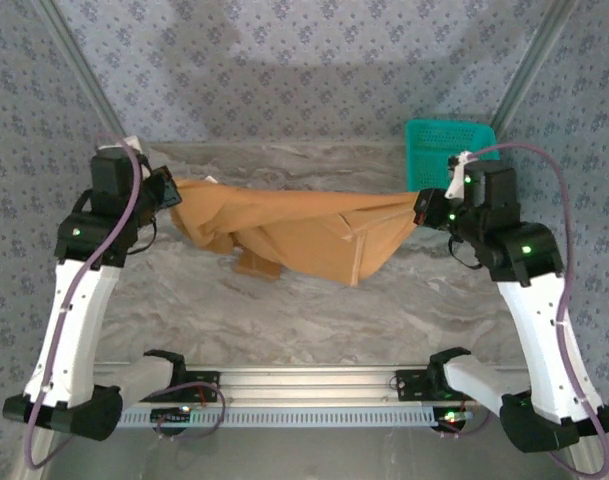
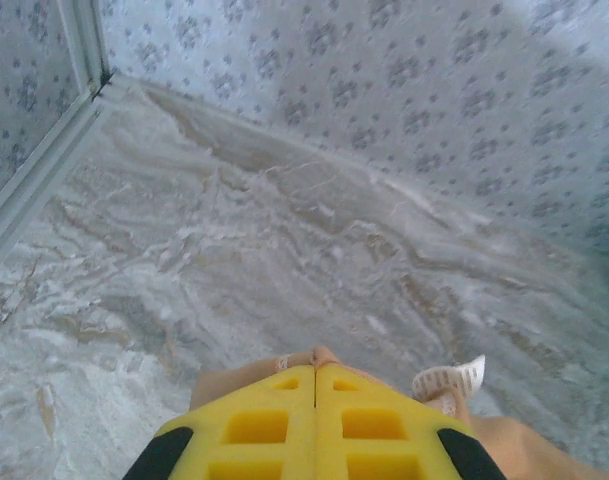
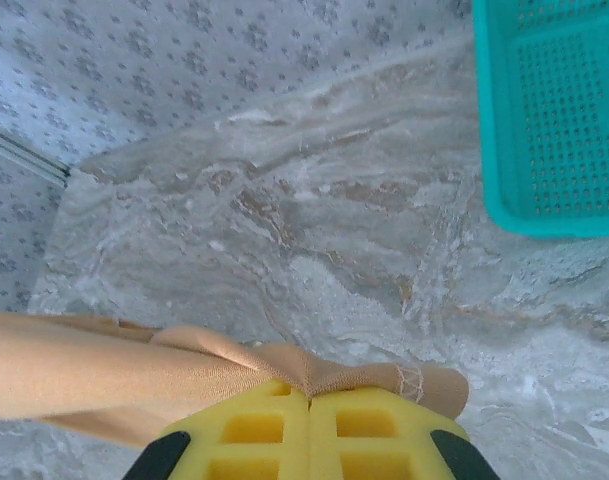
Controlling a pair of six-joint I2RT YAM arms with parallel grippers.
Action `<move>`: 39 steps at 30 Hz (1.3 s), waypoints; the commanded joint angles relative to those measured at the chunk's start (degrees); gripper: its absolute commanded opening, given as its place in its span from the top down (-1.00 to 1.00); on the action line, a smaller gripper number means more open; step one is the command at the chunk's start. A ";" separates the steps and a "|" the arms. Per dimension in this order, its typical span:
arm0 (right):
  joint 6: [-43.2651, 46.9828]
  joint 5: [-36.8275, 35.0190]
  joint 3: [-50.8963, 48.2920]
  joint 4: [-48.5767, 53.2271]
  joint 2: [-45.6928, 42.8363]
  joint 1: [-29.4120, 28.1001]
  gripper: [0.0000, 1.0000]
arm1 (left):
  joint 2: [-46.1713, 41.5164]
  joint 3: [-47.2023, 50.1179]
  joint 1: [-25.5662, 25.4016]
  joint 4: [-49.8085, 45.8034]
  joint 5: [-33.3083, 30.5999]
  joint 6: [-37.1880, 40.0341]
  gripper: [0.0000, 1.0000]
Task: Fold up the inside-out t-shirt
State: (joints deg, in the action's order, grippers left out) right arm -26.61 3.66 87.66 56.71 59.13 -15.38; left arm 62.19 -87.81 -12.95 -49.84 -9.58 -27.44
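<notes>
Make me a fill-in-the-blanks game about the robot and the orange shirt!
Both the left tool and the right tool are ___ on the t-shirt.
The t-shirt hangs stretched ___ the two tools.
The teal basket sits on the robot's ___ side.
Missing words: shut, between, right.

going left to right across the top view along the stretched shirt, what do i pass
left gripper → inside-out t-shirt → right gripper
</notes>
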 commanded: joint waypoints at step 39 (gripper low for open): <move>-8.98 6.06 -19.81 -24.80 45.62 -7.90 0.26 | 16.68 31.12 1.44 16.34 14.16 -5.78 -0.02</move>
State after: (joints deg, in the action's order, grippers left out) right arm -34.13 10.35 66.08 32.51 102.48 -22.70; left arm 80.93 -58.26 -11.62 -33.15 5.10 -33.30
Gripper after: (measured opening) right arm 0.372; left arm 0.509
